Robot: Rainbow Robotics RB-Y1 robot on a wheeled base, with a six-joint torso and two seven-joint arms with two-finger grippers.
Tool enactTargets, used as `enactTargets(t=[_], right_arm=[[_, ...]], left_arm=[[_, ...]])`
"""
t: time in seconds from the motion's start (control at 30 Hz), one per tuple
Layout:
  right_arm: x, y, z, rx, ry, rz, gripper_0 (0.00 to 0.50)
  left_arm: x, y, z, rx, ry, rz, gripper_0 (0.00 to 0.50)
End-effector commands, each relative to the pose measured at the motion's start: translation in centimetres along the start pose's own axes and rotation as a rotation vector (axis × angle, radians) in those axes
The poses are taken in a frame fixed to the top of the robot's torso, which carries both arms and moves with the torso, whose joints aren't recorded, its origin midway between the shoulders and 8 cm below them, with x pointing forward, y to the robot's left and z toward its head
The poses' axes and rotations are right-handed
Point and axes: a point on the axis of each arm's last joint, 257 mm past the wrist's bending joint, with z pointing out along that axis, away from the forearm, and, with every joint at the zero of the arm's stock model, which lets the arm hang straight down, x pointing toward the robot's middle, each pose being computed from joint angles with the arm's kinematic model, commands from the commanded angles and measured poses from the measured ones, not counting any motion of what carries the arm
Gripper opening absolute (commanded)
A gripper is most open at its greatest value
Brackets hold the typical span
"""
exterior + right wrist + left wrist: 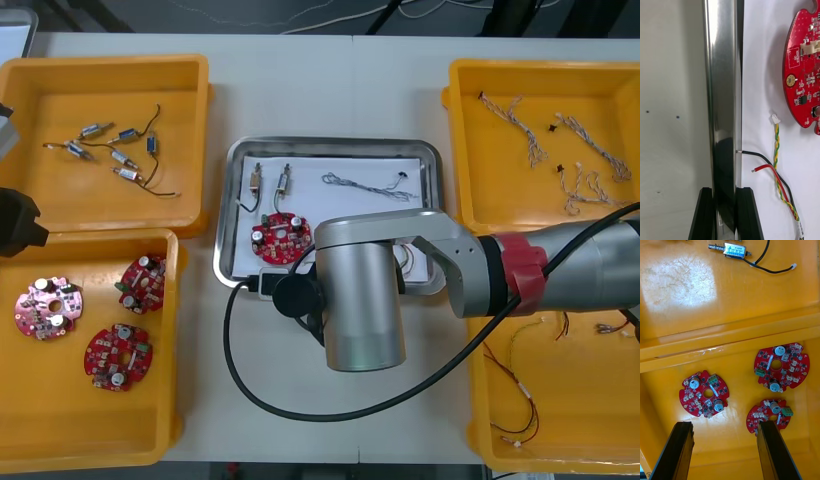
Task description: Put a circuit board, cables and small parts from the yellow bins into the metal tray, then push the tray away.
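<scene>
Front view: the metal tray [330, 143], white inside, lies at the frame's centre, with one red circuit board [279, 238] in it.

Right wrist view: my right gripper [724, 190] pinches the tray's rim, fingers only little apart.

Left wrist view: my left gripper [724, 425] is wide open and empty, above boards [781, 366] in a yellow bin [677, 285].

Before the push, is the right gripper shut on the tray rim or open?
Shut on it: fingers of the right gripper clamp both sides of the metal tray rim. Left gripper hovers over a yellow bin.
</scene>
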Motion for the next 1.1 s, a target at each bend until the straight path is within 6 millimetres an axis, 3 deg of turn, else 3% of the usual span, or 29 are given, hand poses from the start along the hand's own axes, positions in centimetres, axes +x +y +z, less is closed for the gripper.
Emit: enactTargets(t=[0.03, 1.1], right_arm=[[-0.1, -3.8, -0.4, 0.076, 0.002, -0.071, 0.000], [-0.5, -14.8, 0.0, 0.240, 0.014, -0.151, 0.000]], left_arm=[[0.0, 1.9, -1.2, -0.061, -0.013, 0.031, 0.500], [0.0, 1.9, -1.2, -0.061, -0.013, 0.031, 0.500]])
